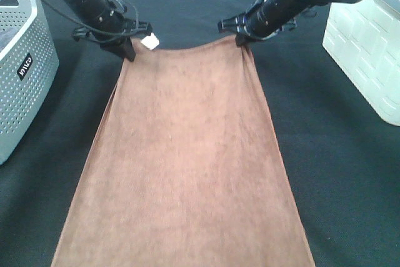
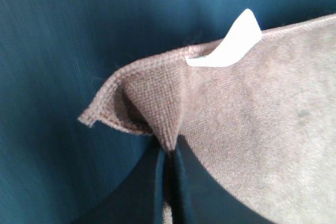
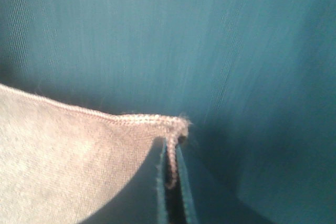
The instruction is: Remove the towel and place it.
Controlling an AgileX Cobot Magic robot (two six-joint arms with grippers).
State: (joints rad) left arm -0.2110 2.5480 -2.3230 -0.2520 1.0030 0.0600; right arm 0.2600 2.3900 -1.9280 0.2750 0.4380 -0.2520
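The reddish-brown towel (image 1: 187,161) lies spread lengthwise on the black table cloth, running from the far middle to the near edge. My left gripper (image 1: 129,52) is shut on its far left corner, beside the small white tag (image 1: 150,42). In the left wrist view the towel (image 2: 252,129) bunches into a fold where the dark fingers (image 2: 152,182) pinch it, with the tag (image 2: 231,45) standing up. My right gripper (image 1: 242,42) is shut on the far right corner. The right wrist view shows the stitched towel (image 3: 63,156) edge squeezed between the fingers (image 3: 181,192).
A grey perforated basket (image 1: 19,73) stands at the left edge of the table. A white box (image 1: 365,48) sits at the right. Black cloth (image 1: 337,173) covers the table on both sides of the towel.
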